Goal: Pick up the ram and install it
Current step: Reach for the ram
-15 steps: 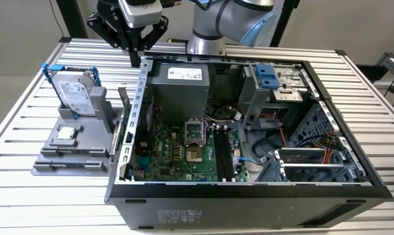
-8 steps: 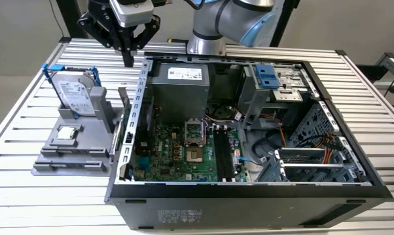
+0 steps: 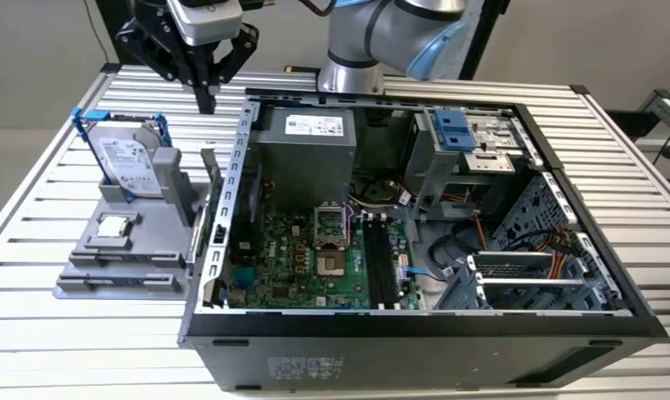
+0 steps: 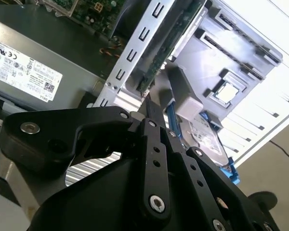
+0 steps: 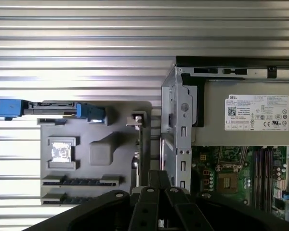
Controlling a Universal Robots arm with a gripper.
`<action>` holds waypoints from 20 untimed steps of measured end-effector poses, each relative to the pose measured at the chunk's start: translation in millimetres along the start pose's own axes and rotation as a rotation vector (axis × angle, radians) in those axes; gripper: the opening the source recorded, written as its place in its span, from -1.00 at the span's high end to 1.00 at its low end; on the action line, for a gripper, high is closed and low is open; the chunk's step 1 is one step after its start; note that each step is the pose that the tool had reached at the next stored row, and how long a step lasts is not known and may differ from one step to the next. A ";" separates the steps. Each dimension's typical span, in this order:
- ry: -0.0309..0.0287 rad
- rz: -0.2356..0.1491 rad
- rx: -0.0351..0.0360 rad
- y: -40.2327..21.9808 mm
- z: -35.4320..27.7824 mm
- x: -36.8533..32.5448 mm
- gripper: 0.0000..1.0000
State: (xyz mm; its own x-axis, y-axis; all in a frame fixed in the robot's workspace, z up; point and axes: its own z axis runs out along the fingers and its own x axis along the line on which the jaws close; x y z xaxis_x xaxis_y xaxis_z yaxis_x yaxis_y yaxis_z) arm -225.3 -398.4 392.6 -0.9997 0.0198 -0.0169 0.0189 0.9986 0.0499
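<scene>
Slatted table; jaws, seemingly closed, hang high up, to one side of the ram.

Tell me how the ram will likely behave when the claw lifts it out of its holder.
The ram is a thin, flat board, so it is probably stiff and light. It stands on its narrow edge in the grey holder, so a sideways push may tilt it. It looks like a bare circuit board, so it is likely fragile.
</scene>
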 end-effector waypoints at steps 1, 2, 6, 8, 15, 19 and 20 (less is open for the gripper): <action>0.0000 0.000 0.0000 0.0 0.0 2.2 1.00; 0.0000 0.000 0.0000 -0.1 -0.1 4.3 1.00; 0.0000 0.000 0.0000 -0.2 -0.3 13.2 1.00; 0.0000 0.000 0.0000 -0.3 -0.3 17.4 1.00; 0.0000 0.000 0.0000 -0.6 -0.6 32.4 1.00; 0.0000 0.000 0.0000 -0.7 -0.7 41.1 1.00; 0.0001 0.000 0.0001 -0.8 -0.8 43.3 1.00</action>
State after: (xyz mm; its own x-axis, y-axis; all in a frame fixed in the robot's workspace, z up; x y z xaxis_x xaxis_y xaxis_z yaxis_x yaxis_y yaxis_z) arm -268.6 -398.4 392.6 -0.9997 0.0195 -0.0169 0.0186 0.9986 0.0499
